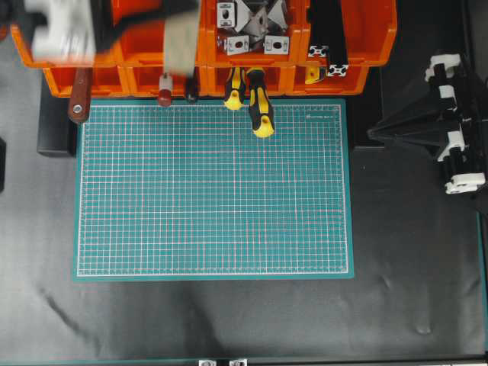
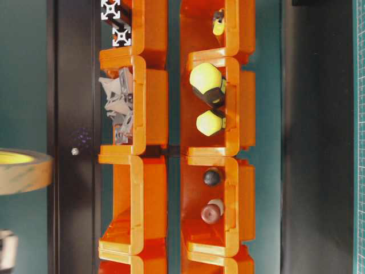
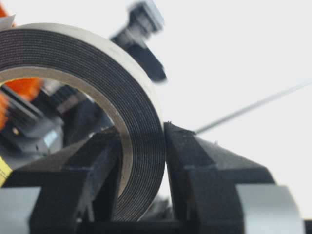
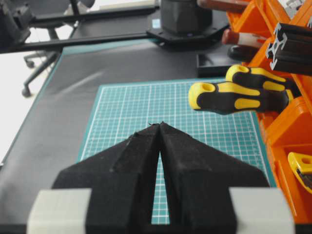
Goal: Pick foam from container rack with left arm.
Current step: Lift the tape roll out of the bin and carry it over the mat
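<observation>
the left gripper [image 3: 141, 146] clamps the foam tape roll [image 3: 141, 146] by its wall above the orange container rack [image 1: 366, 38], mid-lift; next it likely needs carrying clear toward the green cutting mat [image 1: 213, 191].

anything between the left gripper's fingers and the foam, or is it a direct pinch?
Direct pinch. In the left wrist view the left gripper has one finger inside the ring and one outside, both pressed against the foam wall with nothing between.

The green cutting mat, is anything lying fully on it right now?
No, the green mat is bare apart from a yellow-and-black handle overhanging its top edge.
</observation>
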Available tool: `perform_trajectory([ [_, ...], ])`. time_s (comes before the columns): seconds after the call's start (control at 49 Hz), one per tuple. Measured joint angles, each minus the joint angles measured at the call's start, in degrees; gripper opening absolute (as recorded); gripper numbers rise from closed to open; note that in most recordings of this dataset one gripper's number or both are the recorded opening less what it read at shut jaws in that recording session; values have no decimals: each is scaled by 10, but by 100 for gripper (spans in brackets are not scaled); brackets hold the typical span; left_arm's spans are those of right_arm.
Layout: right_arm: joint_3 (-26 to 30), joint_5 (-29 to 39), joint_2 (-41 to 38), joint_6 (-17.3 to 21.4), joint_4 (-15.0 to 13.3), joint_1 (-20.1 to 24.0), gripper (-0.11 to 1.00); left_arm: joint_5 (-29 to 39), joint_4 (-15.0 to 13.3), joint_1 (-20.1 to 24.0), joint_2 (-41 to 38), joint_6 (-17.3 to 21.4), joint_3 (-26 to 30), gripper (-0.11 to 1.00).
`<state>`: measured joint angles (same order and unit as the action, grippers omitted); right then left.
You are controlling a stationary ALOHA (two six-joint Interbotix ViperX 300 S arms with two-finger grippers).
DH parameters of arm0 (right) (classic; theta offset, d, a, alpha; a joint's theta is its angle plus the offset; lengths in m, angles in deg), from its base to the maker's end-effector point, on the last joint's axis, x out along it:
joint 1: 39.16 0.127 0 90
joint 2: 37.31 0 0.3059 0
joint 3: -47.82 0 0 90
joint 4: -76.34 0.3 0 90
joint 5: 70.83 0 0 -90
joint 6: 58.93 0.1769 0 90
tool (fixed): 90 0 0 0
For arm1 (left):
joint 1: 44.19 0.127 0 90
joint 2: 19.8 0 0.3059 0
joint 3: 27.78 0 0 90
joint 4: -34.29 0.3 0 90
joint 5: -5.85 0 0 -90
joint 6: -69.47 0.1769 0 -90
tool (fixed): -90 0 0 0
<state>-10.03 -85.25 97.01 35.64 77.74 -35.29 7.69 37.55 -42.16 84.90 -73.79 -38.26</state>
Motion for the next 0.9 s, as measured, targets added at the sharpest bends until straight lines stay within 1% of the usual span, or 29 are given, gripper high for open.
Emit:
perform_trajectory([
  [0.123,1,0,0,1,0,0,0,35,1,-62,4,69,0,24],
  [0.204,0,0,1,1,0,0,0,83,1,-109,-8,126,1,24],
  [0.266,0,0,2,0,1,0,0,119,1,-142,-25,159,4,24],
  [0.368,1,0,6,1,2,0,0,184,1,-178,-63,211,18,24],
  [0.47,1,0,11,1,4,0,0,264,1,-194,-106,260,40,24],
  [0.572,0,0,13,8,8,0,0,341,1,-206,-149,293,61,24],
  [0.695,0,0,13,22,9,0,0,421,1,-209,-193,324,69,24],
  [0.776,1,0,13,25,10,0,0,446,3,-209,-221,344,69,24],
  [0.899,0,1,13,25,10,0,0,454,5,-206,-253,366,69,24],
])
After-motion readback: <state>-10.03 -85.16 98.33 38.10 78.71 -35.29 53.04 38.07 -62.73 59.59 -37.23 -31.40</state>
